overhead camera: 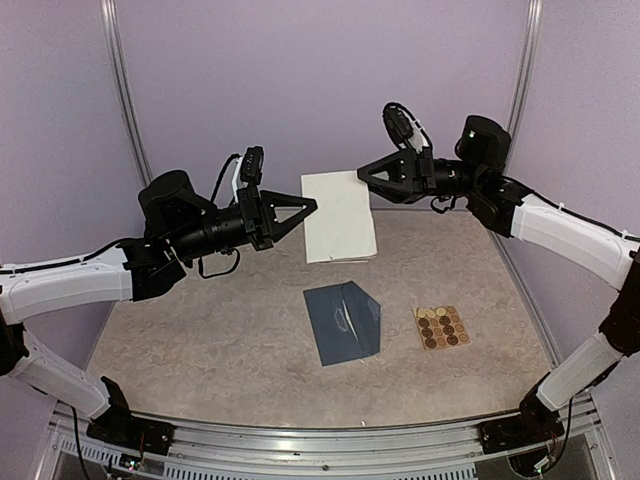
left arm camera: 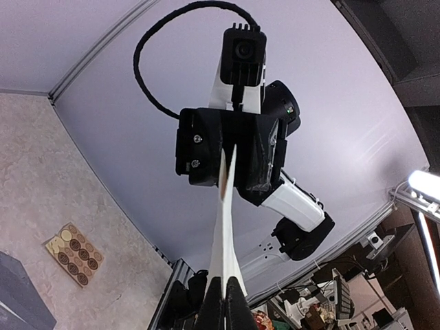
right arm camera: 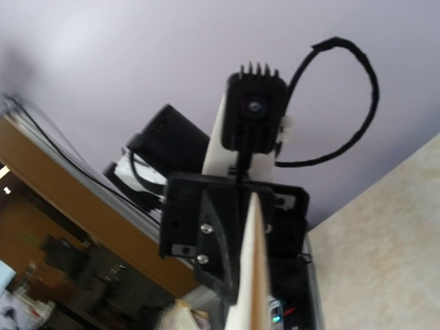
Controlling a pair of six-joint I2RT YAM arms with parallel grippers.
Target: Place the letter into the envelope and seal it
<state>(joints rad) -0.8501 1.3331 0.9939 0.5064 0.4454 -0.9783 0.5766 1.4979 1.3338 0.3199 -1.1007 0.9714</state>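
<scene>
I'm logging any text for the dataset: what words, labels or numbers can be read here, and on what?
No readable text anywhere.
The letter: blank on the side shown.
The envelope: plain, no writing seen.
The sticker sheet: round brown stickers, any marks too small to read.

The left wrist view's corner cuts off the envelope [left arm camera: 17,297]; the right wrist view blurs the letter [right arm camera: 254,275].

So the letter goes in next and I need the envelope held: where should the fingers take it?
Probably the envelope by its flap edge on the right, coming from above-right: its body lies flat on the table, only the flap seems creased upward.
</scene>
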